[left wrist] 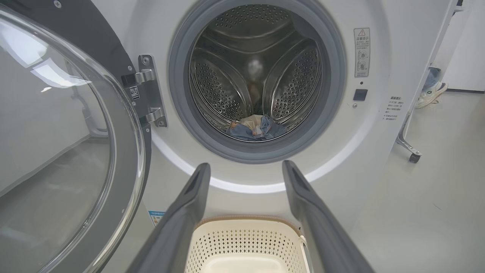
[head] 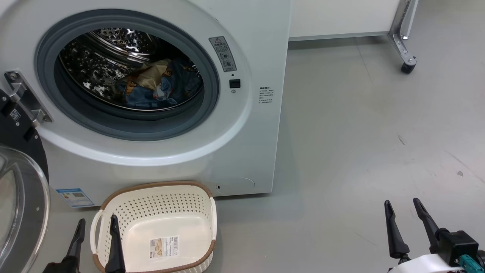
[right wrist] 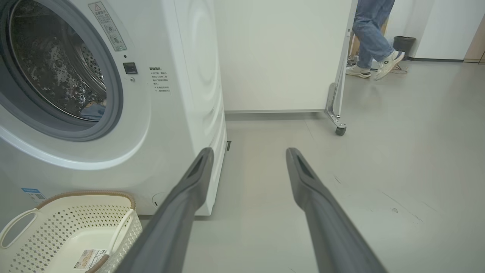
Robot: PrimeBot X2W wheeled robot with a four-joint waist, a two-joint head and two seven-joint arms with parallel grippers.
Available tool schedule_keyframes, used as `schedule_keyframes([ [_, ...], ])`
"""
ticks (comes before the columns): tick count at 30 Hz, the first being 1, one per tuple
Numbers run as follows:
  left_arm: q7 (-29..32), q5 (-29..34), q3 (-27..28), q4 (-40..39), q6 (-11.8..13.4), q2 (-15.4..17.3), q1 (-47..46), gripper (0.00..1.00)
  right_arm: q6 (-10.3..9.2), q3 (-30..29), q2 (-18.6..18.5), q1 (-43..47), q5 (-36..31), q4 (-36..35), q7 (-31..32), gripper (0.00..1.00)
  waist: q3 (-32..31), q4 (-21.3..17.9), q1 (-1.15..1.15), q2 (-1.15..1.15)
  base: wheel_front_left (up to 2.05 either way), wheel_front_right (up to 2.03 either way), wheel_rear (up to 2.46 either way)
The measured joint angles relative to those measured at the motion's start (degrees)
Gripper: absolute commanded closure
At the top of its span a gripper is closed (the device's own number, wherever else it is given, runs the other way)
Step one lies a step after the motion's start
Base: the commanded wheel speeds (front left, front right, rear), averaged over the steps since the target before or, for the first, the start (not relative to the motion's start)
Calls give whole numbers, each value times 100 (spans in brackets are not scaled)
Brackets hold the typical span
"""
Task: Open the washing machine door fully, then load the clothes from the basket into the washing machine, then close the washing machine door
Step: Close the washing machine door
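Clothes sit low in the drum, 11 o'clock in head view. Basket at 7 o'clock, parked right under the opening for a short lift, looks empty. Washing machine door swung out at 9 o'clock, clear of the washing machine mouth. Left gripper by basket's left handle, jaws wide, nothing held. Right gripper at 4 o'clock, wide, empty, over bare floor. Likely next: close door.

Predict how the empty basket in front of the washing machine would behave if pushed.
The basket is empty, perforated plastic, so probably light; it would likely slide on the smooth floor. Its wide flat base suggests it won't tip easily. Thin walls may flex if squeezed.
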Motion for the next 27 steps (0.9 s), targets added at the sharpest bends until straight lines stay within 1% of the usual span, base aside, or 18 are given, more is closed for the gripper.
schedule_keyframes([
  [8, 0, 0, -10, -26, 5, 1, 26, 0, 0, 0, 9, 0, 0, 1, 0, 0, 26, 7, 0, 0, -73, 73, 0],
  [10, 0, 0, -13, -27, 54, 1, 30, 0, 0, 0, 10, 0, 0, 2, 0, 0, 34, 7, 0, 0, -93, 93, 0],
  [17, 0, -1, -18, -77, 56, 2, 31, 0, 0, 1, 12, -1, 0, 4, 0, 0, 68, 5, 0, 0, -109, 109, 0],
  [20, 0, 0, -18, -89, 103, 2, 31, 0, 0, 1, 13, -1, 0, 11, 0, 0, 84, 4, 0, 0, -101, 101, 0],
  [27, 0, 0, -26, -113, 103, 2, 32, 0, 0, 1, 18, -2, 0, 13, 0, 0, 116, 7, 0, 0, -79, 79, 0],
])
